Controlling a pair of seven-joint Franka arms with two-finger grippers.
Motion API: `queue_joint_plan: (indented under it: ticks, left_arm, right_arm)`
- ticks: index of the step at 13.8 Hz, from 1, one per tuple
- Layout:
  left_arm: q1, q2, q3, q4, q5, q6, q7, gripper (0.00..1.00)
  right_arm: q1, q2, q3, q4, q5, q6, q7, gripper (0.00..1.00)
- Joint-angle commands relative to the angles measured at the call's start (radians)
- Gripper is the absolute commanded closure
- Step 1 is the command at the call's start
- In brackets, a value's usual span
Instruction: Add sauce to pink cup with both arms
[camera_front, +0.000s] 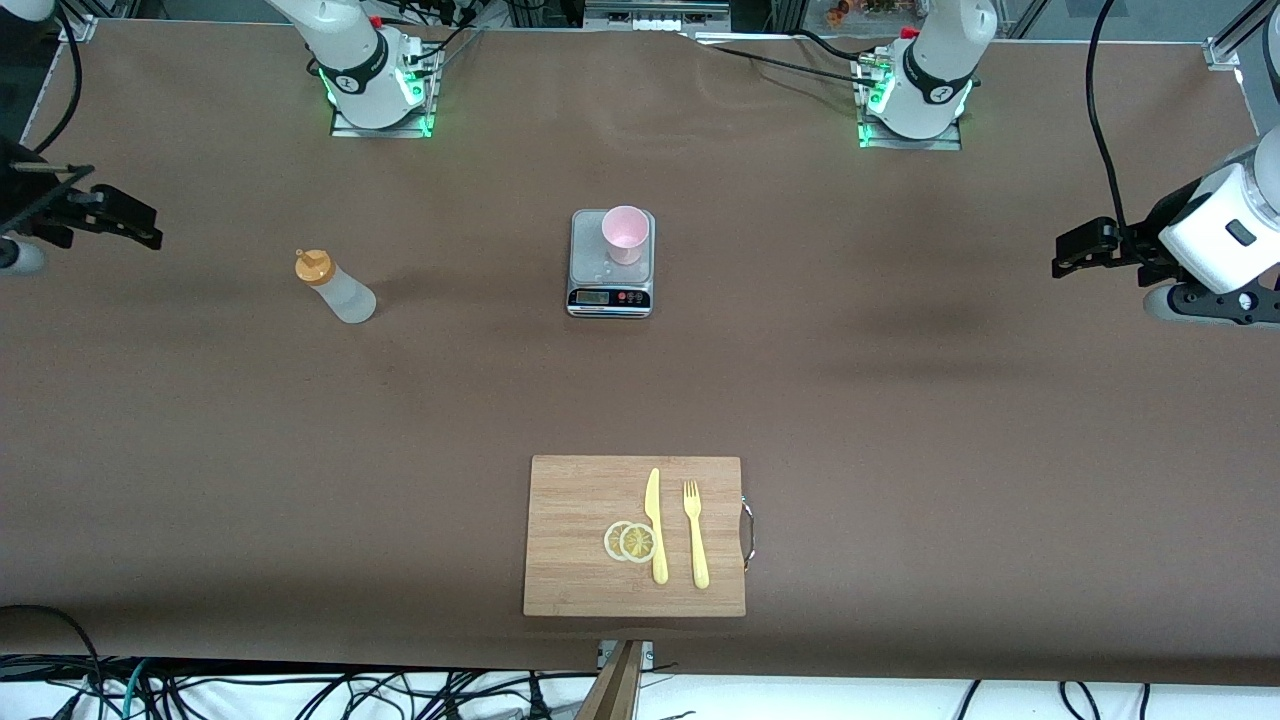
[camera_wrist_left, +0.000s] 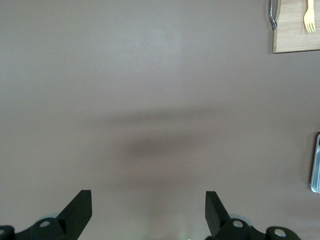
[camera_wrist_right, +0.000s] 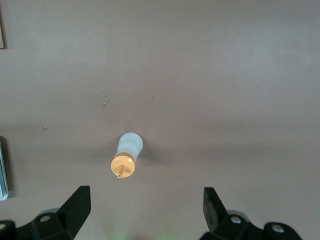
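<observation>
The sauce bottle (camera_front: 335, 288) stands upright on the table toward the right arm's end, whitish with an orange nozzle cap. It also shows in the right wrist view (camera_wrist_right: 129, 150), seen from above. The pink cup (camera_front: 626, 234) stands on a grey kitchen scale (camera_front: 611, 270) at the table's middle. My right gripper (camera_front: 120, 205) hangs over the table's edge at the right arm's end, open and empty (camera_wrist_right: 145, 197), apart from the bottle. My left gripper (camera_front: 1075, 250) is over the left arm's end of the table, open and empty over bare tabletop (camera_wrist_left: 147, 200).
A wooden cutting board (camera_front: 580, 560) lies near the front camera, with a yellow knife (camera_front: 655, 525), a yellow fork (camera_front: 695, 535) and two lemon slices (camera_front: 630, 541) on it. The left wrist view shows the board's corner (camera_wrist_left: 295, 35) and the scale's edge (camera_wrist_left: 316, 165).
</observation>
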Motion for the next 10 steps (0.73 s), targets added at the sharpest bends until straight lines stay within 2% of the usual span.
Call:
queue_joint_plan:
  ticks: [1, 3, 10]
  left_arm:
    - [-0.003, 0.014, 0.004, 0.025, -0.002, 0.024, 0.005, 0.0]
    - [-0.003, 0.014, 0.004, 0.025, -0.001, 0.024, 0.005, 0.0]
    - [-0.001, 0.012, 0.005, 0.028, -0.001, 0.024, 0.009, 0.0]
  right_arm:
    - [0.001, -0.002, 0.002, -0.008, 0.023, 0.015, 0.079, 0.0]
    - [0.0, 0.003, 0.0, -0.024, 0.046, 0.064, 0.086, 0.0]
    - [0.001, 0.012, 0.002, -0.019, 0.049, 0.096, 0.089, 0.0]
